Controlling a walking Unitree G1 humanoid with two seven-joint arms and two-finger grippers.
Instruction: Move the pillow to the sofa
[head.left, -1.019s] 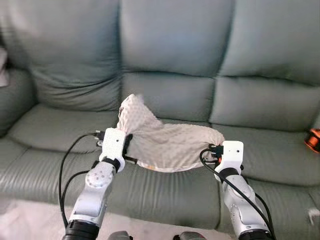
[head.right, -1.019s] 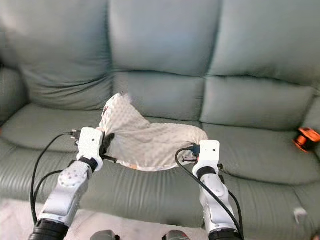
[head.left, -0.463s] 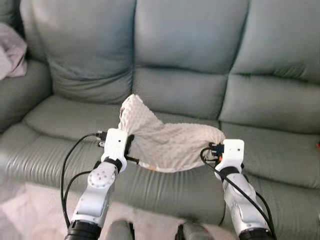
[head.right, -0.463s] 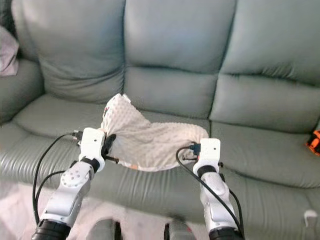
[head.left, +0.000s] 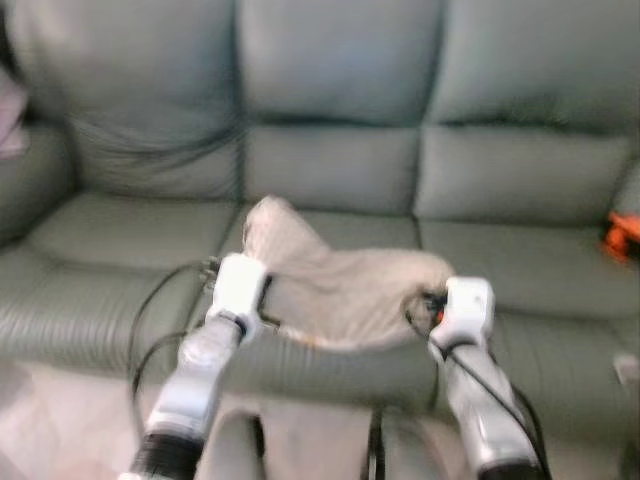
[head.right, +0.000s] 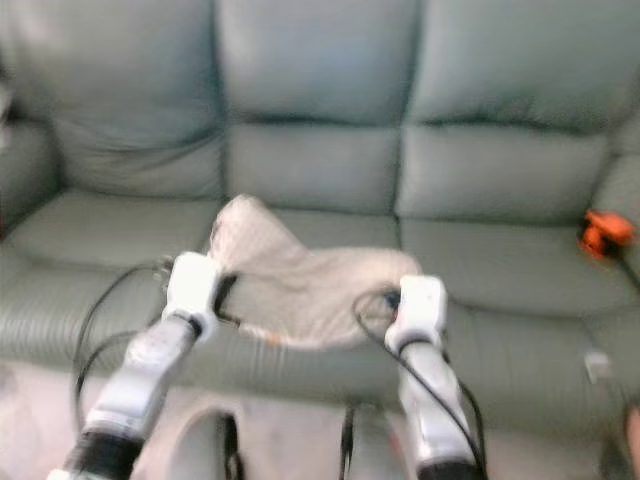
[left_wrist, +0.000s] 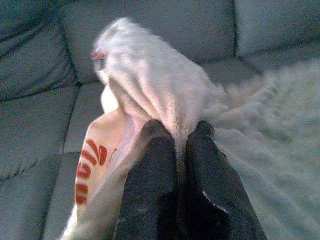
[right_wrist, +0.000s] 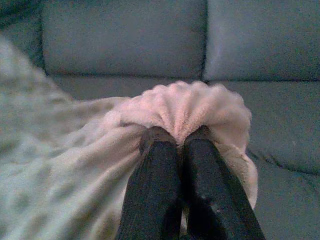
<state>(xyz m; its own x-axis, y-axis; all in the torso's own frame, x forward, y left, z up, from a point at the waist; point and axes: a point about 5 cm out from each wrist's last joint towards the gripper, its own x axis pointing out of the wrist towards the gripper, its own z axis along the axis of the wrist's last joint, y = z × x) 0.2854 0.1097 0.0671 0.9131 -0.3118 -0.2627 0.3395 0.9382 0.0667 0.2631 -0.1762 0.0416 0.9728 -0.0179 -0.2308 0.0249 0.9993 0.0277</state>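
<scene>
A cream, nubby pillow (head.left: 340, 285) hangs slack between my two arms, over the front of the green sofa (head.left: 330, 160) seat. My left gripper (left_wrist: 177, 137) is shut on the pillow's left corner, where a white label with orange print (left_wrist: 92, 165) shows. My right gripper (right_wrist: 177, 137) is shut on a bunched fold at the pillow's right end. In the eye views the left wrist (head.left: 238, 285) and right wrist (head.left: 465, 305) sit at either end of the pillow, in a blurred picture.
An orange object (head.right: 603, 232) lies on the sofa seat at the far right. A pale cloth (head.left: 10, 115) sits at the sofa's left end. A light floor (head.left: 60, 420) runs along the sofa's front edge.
The whole picture has shifted and blurred, so the camera has moved. Both grippers keep their hold on the pillow, which hangs much as before.
</scene>
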